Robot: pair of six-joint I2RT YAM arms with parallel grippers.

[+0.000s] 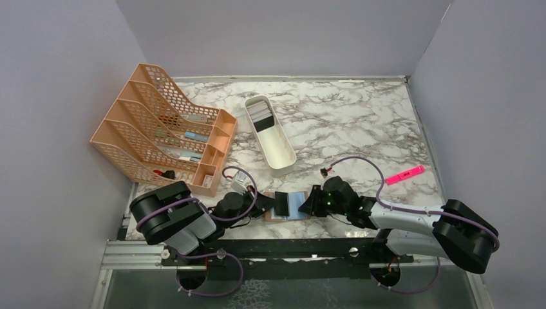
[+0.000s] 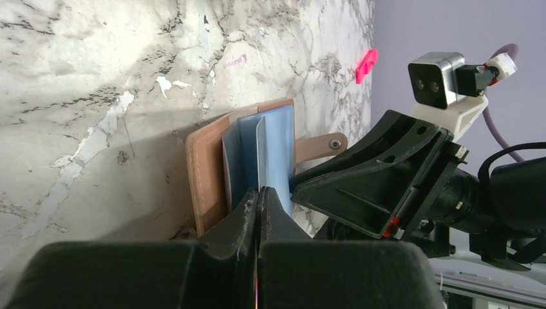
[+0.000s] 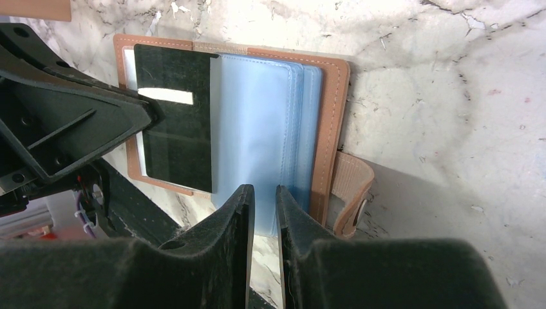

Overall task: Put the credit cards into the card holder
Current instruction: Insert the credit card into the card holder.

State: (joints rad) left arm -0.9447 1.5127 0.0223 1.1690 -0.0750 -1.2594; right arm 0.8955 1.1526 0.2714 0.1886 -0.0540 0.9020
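Note:
The tan card holder [image 1: 291, 216] lies open at the table's near edge, its blue sleeves [image 3: 257, 116] fanned and its snap strap [image 3: 353, 187] to the right. My left gripper [image 1: 270, 205] is shut on a black credit card [image 3: 177, 129]. It holds the card over the holder's left half, the card's far edge at the sleeves. In the left wrist view the card [image 2: 259, 151] shows edge-on between blue sleeves. My right gripper [image 3: 264, 190] hovers at the sleeves' near edge, jaws a narrow gap apart and nothing between them. More credit cards [image 1: 261, 116] lie in the white tray [image 1: 280, 154].
An orange mesh file rack [image 1: 161, 129] stands at the back left beside the white tray. A pink highlighter [image 1: 404, 174] lies on the marble to the right. Grey walls close in the table on three sides. Both arms meet over the card holder.

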